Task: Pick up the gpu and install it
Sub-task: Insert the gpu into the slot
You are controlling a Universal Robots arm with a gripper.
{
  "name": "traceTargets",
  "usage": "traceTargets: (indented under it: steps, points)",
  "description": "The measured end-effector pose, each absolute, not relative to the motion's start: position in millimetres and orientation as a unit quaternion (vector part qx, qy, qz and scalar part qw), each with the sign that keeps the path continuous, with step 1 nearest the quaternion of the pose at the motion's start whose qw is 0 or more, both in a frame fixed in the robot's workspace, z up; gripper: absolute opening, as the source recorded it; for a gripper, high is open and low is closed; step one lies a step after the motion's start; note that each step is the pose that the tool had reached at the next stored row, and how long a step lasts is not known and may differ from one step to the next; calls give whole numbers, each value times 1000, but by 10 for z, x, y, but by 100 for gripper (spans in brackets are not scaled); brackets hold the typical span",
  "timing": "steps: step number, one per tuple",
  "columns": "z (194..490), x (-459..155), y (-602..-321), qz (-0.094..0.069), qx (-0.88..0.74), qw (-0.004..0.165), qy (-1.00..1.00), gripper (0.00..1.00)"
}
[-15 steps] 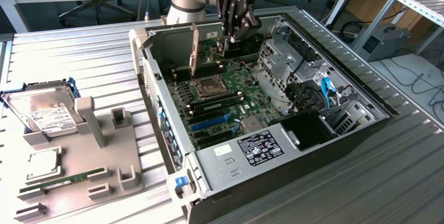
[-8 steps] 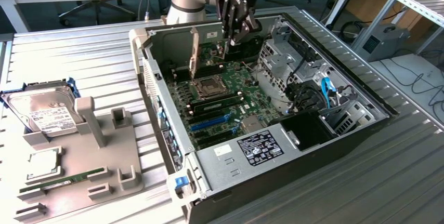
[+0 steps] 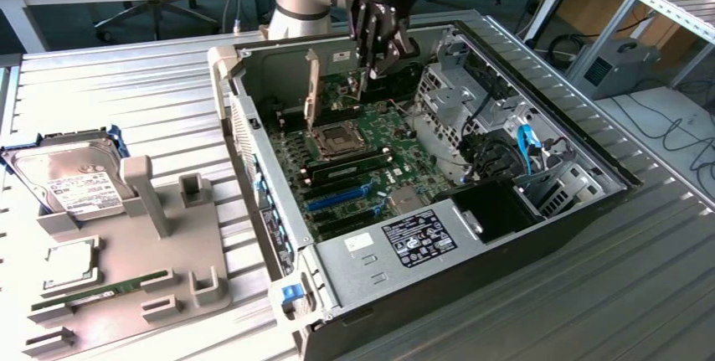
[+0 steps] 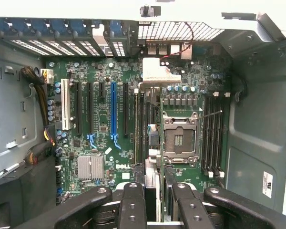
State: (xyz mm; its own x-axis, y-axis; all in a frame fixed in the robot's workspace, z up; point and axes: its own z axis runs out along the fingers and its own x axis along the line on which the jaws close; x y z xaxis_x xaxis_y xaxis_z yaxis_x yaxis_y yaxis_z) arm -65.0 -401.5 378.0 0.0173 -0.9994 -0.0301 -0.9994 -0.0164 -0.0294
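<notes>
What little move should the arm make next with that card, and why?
Probably ease straight down a little. The gripper holds the gpu edge-on between its jaws over the motherboard and its long slots, silver bracket toward the case's vented rear wall, and it doesn't look seated yet.

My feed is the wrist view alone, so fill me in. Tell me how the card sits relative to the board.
Observer: The thin card with green circuit board and metal end bracket hangs upright from the end effector, above the green motherboard, not seated.
Operator: Report what's outside the case.
Observer: A grey fixture tray lies on the exterior view's left.
Operator: List what it holds.
Observer: A silver hard drive with white label, a square processor chip and a narrow green RAM stick.
</notes>
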Motion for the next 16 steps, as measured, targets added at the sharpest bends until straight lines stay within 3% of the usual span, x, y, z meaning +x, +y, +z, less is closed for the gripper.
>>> traceTargets:
  steps: [16]
  points:
    - [3699,-667,-4017,0,-713,21,701,27]
